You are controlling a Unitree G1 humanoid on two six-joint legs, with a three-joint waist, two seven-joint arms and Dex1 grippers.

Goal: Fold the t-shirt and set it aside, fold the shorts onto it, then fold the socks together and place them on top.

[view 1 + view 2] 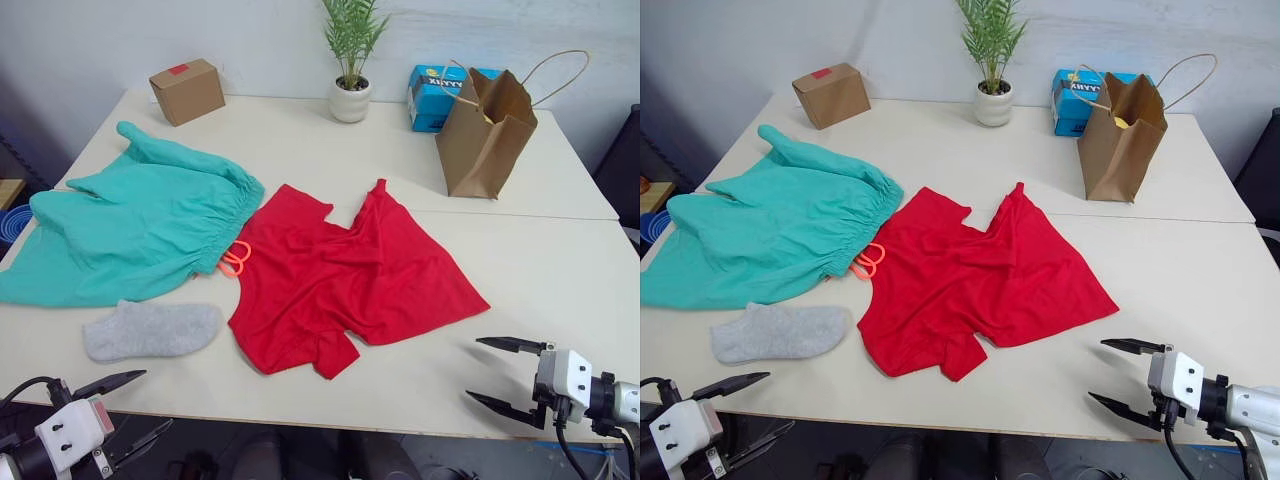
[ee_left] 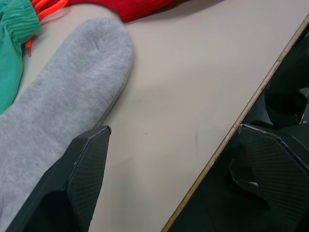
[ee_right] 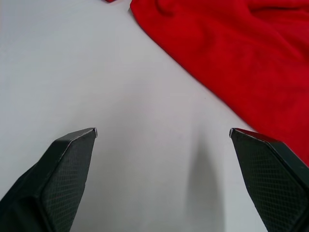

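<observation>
Table (image 1: 560,270), cream, against white wall; t-shirt (image 1: 350,280), shorts (image 1: 140,230), socks (image 1: 150,330) spread flat. Left gripper (image 1: 140,405) and right gripper (image 1: 492,372) at near edge, spread wide, empty.

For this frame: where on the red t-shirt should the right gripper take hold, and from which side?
Probably the t-shirt's outer corner, approached from the robot's right. That corner lies flat and free on the bare table, nearest the open right gripper, while the opposite edge sits against the shorts.

Cardboard box (image 1: 187,91) at the table's (image 1: 560,270) far left, potted plant (image 1: 350,60) centre back, blue carton (image 1: 432,95) behind brown paper bag (image 1: 484,135)
</observation>
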